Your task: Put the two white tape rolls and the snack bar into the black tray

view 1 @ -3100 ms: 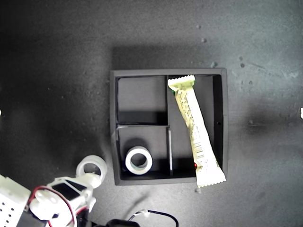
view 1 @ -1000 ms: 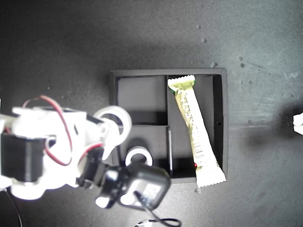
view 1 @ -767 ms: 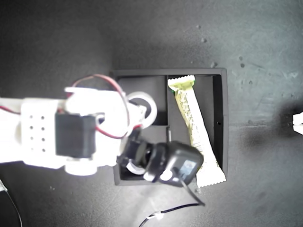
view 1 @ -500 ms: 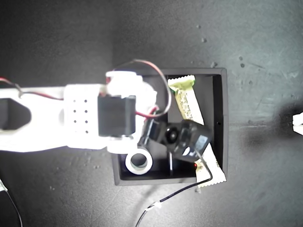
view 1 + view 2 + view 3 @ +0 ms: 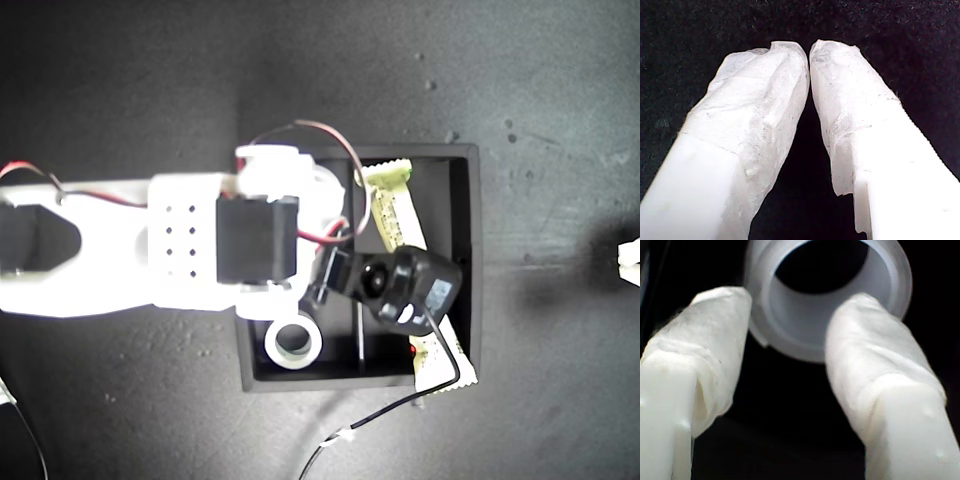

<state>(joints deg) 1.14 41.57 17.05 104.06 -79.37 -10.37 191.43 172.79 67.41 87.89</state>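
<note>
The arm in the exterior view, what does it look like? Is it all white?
Mostly white. The arm is chunky white plastic with rows of small round holes, a black block set in it, and red and black wires looping over it. A black camera with a thin black cable sits near its end. My second gripper has two white fingers wrapped in pale tape.

The exterior view looks straight down from high above, taking in the whole black tray [image 5: 474,250] and the dark table [image 5: 560,120] around it. The first wrist view looks along my first gripper [image 5: 809,50] at bare dark surface, very close. The second wrist view looks along my second gripper [image 5: 790,315], tight on a tape roll [image 5: 880,285]; the exterior view also covers that arm over the tray.
</note>
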